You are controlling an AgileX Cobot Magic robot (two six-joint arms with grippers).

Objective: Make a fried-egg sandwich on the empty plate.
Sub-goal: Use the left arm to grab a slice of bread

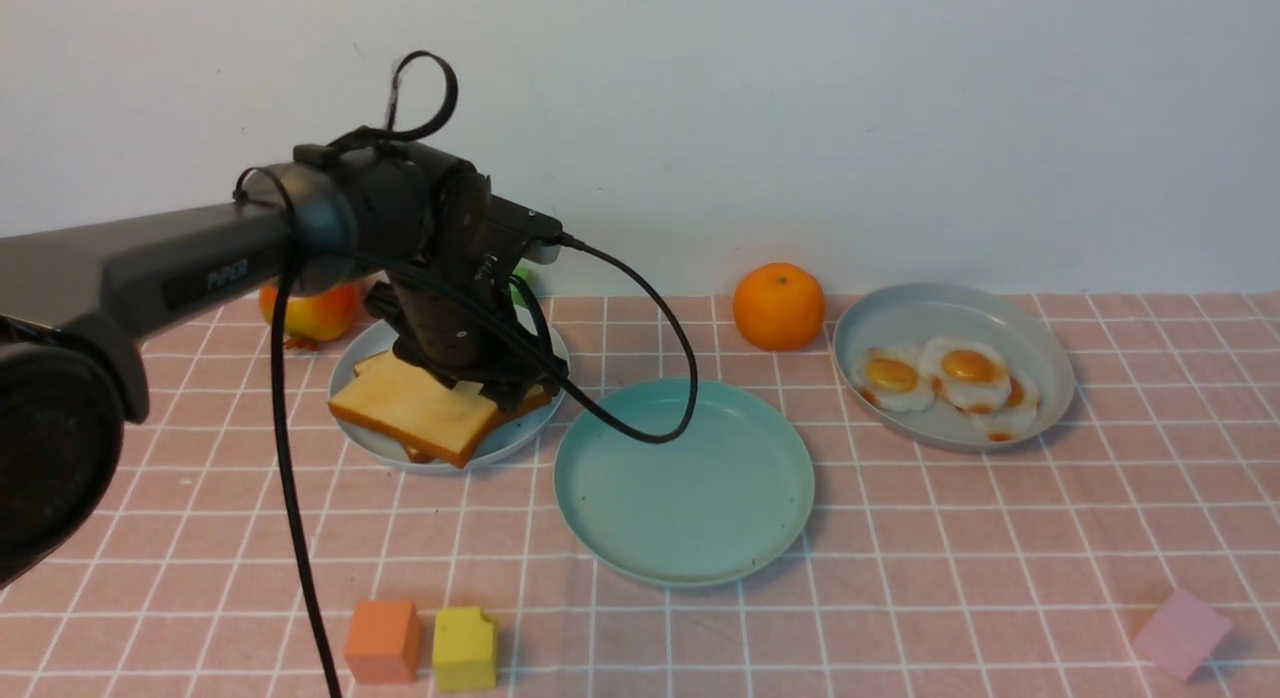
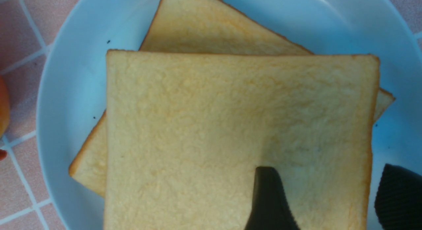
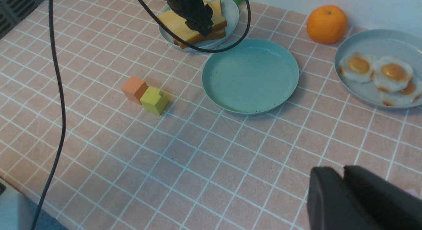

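Your left claw (image 2: pixel 329 169): jaws wide, gripping nothing. One finger (image 2: pixel 270 200) over top toast slice (image 2: pixel 214 124), other past its edge, above pale blue plate (image 2: pixel 66 91).
Your right claw (image 3: pixel 339 172): jaws nearly together, empty, above pink checked surface (image 3: pixel 197 157).
Toast slices (image 1: pixel 415 408): two, golden, orange-brown crusts, stacked askew on pale blue plate.
Teal plate (image 1: pixel 690 478): bare, just beside.
You can read "PIPER" lettering (image 1: pixel 228 275) on left arm (image 1: pixel 120 268).

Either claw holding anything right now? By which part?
Nothing held: left claw open, straddling an edge of the top toast slice; right claw shut, empty.
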